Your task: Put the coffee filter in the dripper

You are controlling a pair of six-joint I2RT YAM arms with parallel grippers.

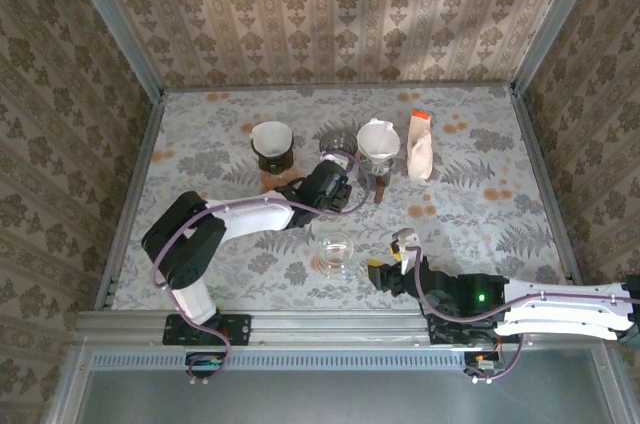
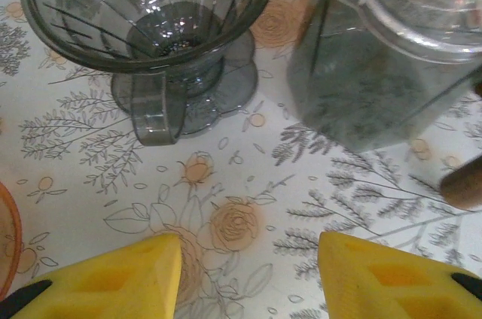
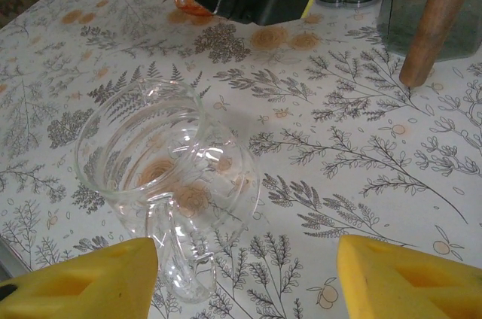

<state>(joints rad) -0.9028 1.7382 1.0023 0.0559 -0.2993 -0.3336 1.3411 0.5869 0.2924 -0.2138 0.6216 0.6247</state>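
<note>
step: left gripper [image 2: 248, 255] faces dripper [image 2: 143, 25]; jaws apart, empty | right gripper [image 3: 247, 262] also released (glass jug [image 3: 166, 161] ahead) | advice: likely centre on dripper handle [image 2: 158, 116]; close gently

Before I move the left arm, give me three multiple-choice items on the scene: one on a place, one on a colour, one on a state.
1. Where is the dripper relative to the left gripper?
A) clamped between its fingers
B) ahead of its fingertips
C) behind its wrist

2. What colour is the dripper?
A) smoky grey
B) white
C) red

3. What state is the dripper in?
A) holding a filter
B) tipped on its side
C) upright and empty

Answers:
1. B: the left wrist view shows it beyond the open yellow fingertips.
2. A: its see-through walls are grey.
3. C: it stands on its base and its ribbed inside is bare.
</note>
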